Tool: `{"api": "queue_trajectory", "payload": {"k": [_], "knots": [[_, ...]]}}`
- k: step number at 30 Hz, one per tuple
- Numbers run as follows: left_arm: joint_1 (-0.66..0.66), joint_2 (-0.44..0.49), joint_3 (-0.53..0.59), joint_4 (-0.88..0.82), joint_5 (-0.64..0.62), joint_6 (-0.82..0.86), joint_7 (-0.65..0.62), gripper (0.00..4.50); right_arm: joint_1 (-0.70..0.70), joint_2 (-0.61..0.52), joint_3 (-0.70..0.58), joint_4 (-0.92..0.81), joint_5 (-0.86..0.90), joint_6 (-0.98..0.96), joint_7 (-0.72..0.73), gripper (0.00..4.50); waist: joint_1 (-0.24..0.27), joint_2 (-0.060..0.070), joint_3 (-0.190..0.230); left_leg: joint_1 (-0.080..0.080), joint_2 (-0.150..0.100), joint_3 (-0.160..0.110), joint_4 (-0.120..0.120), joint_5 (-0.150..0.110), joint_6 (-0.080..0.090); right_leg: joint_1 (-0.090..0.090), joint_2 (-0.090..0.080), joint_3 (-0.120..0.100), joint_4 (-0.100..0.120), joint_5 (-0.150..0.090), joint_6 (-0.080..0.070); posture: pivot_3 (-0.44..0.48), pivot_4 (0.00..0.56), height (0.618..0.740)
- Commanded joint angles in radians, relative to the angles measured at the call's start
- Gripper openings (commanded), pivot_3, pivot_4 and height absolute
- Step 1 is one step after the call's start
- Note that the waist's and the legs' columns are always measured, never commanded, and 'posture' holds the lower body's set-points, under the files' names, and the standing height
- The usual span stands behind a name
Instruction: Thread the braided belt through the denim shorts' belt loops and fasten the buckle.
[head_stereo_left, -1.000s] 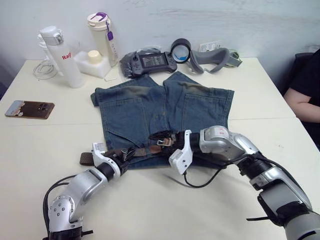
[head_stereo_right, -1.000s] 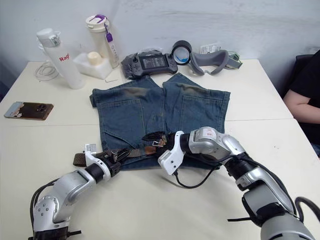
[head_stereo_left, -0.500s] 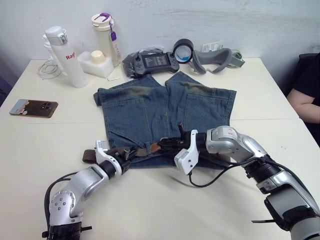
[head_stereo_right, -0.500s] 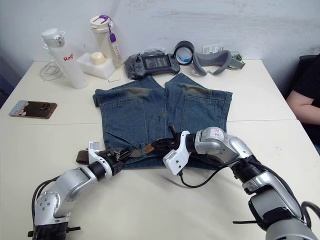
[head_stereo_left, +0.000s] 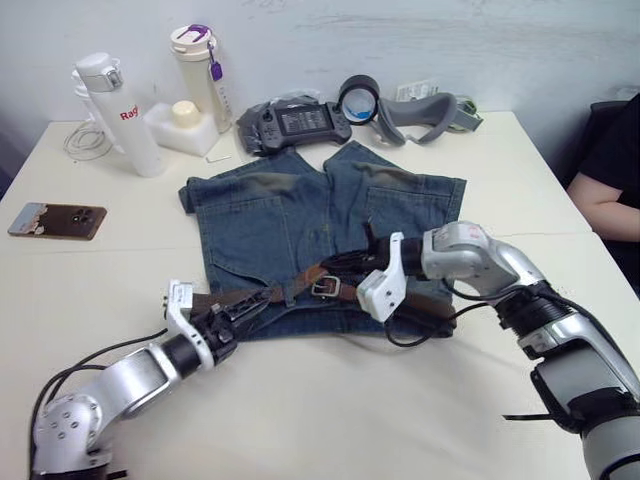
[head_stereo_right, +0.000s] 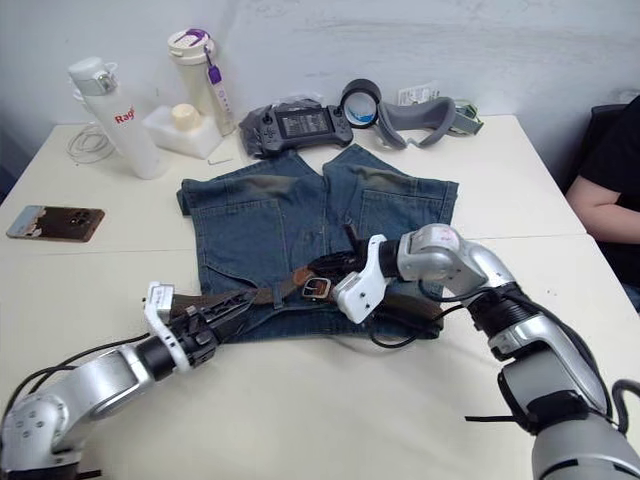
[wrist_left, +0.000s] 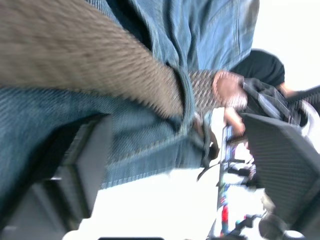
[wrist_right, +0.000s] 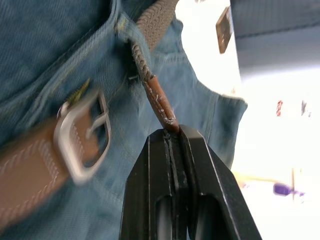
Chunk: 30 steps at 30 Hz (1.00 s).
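The denim shorts lie flat mid-table, waistband toward me. The braided belt runs along that waistband, and its silver buckle rests near the middle. My right gripper is shut on the belt's brown leather tip, just beyond the buckle. My left gripper sits at the waistband's left end. Its fingers stand wide open on either side of the strap. There the strap passes under one of the belt loops.
Two bottles and a white box stand at the back left. A phone lies at the left edge. A game controller, a tape roll and a headset lie behind the shorts. A person's arm is at the right.
My right gripper closed on the belt's tip and rose a little. My left gripper opened off the strap and stayed close by it.
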Motion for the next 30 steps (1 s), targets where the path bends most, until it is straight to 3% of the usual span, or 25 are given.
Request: {"api": "queue_trajectory", "payload": {"k": [1, 8, 14, 18, 21, 24, 27, 30], "knots": [[0.065, 0.074, 0.010, 0.006, 0.008, 0.036, -0.053, 4.44, -0.040, -0.041, -0.071, 0.062, 0.211, 0.030, 0.124, 0.00, -0.001, 0.002, 0.001, 0.000, 0.000, 0.000, 0.000, 0.000, 0.000, 0.000, 0.000, 0.000, 0.000, 0.000, 0.000, 0.000, 0.150, 0.740], [0.107, 0.252, 0.010, -0.055, 0.008, 0.096, -0.219, 4.44, -0.071, -0.106, -0.148, 0.125, 0.386, 0.122, 0.332, 0.00, -0.002, 0.009, 0.007, -0.001, 0.000, -0.001, -0.001, 0.000, 0.000, -0.002, -0.001, -0.001, 0.000, -0.001, -0.001, 0.000, 0.150, 0.740], [0.168, 0.457, 0.133, -0.074, 0.084, 0.201, -0.462, 4.44, -0.082, -0.159, -0.214, 0.096, 0.435, 0.199, 0.445, 0.00, -0.002, 0.010, 0.010, -0.008, 0.000, 0.000, -0.001, 0.000, 0.000, -0.009, -0.001, 0.000, 0.000, -0.001, -0.002, 0.000, 0.150, 0.740], [0.106, 0.566, 0.238, -0.044, 0.120, 0.243, -0.642, 4.44, -0.091, -0.184, -0.246, 0.073, 0.442, 0.253, 0.492, 0.00, 0.000, 0.010, 0.011, -0.012, 0.000, 0.000, 0.000, 0.000, 0.000, -0.015, -0.001, 0.000, 0.003, -0.001, -0.002, 0.000, 0.150, 0.740], [0.001, 0.618, 0.252, -0.025, 0.166, 0.231, -0.736, 4.44, -0.113, -0.210, -0.268, 0.073, 0.435, 0.294, 0.515, 0.00, 0.000, 0.010, 0.012, -0.016, 0.000, 0.000, 0.001, 0.001, -0.001, -0.018, -0.001, -0.001, 0.003, -0.001, -0.002, 0.000, 0.150, 0.740], [-0.177, 0.627, 0.178, -0.005, 0.255, 0.166, -0.764, 4.44, -0.132, -0.255, -0.320, 0.063, 0.482, 0.426, 0.549, 0.00, 0.004, 0.011, 0.014, -0.018, -0.001, 0.000, 0.000, 0.001, 0.000, -0.019, -0.001, -0.001, 0.003, -0.001, -0.002, 0.000, 0.150, 0.740], [-0.311, 0.581, 0.111, 0.012, 0.361, 0.113, -0.786, 4.44, -0.126, -0.267, -0.347, 0.023, 0.509, 0.511, 0.572, 0.00, 0.002, 0.010, 0.015, -0.020, -0.002, 0.000, 0.000, 0.002, 0.001, -0.021, -0.001, -0.001, 0.003, -0.001, -0.001, 0.000, 0.150, 0.740], [-0.613, 0.468, -0.096, 0.046, 0.612, 0.032, -0.764, 4.44, -0.105, -0.262, -0.386, -0.057, 0.572, 0.646, 0.571, 0.00, 0.004, 0.010, 0.016, -0.020, -0.002, 0.001, -0.001, 0.002, 0.001, -0.020, 0.000, -0.001, 0.004, 0.000, 0.000, 0.000, 0.150, 0.740]]}}
